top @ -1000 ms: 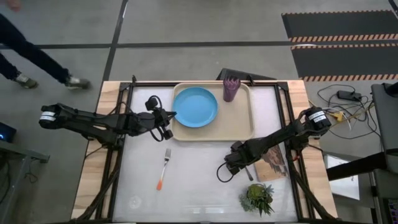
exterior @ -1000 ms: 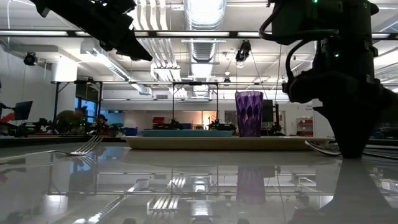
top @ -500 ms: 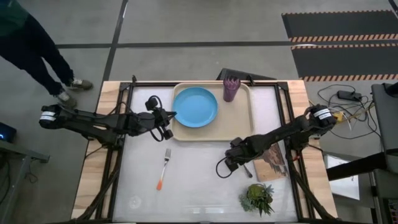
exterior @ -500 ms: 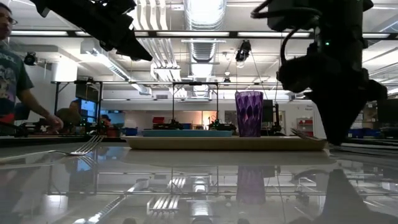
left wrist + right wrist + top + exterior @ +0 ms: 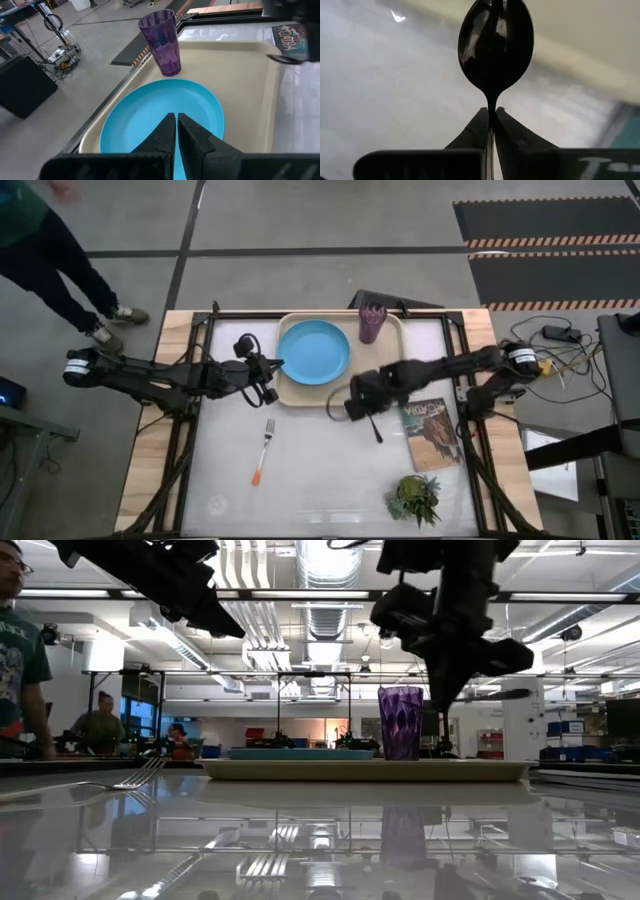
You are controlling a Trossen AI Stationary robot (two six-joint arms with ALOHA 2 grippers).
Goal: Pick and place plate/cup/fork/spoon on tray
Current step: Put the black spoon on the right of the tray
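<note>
The cream tray lies at the table's far middle. The light-blue plate lies flat on its left part, and the purple cup stands upright in its far right corner. The orange-handled fork lies flat on the table, near of the tray. My right gripper is shut on the dark spoon, above the table just off the tray's near edge. It also shows in the low view. My left gripper is shut and empty, over the tray's left edge beside the plate. My right gripper pinches the spoon's thin neck, just behind the bowl, between its two fingertips. The bowl sticks out beyond the fingertips toward the tray's rim. The handle trails out toward the table's near side. The spoon is lifted clear of the table.
A picture-covered book lies at the right, near of the tray. A small green potted plant stands at the near right. People stand in the room beyond the table's left.
My right gripper has gone from beside the book toward the table's left and far edge, up to the tray's near edge. It has risen, carrying the spoon clear of the table.
</note>
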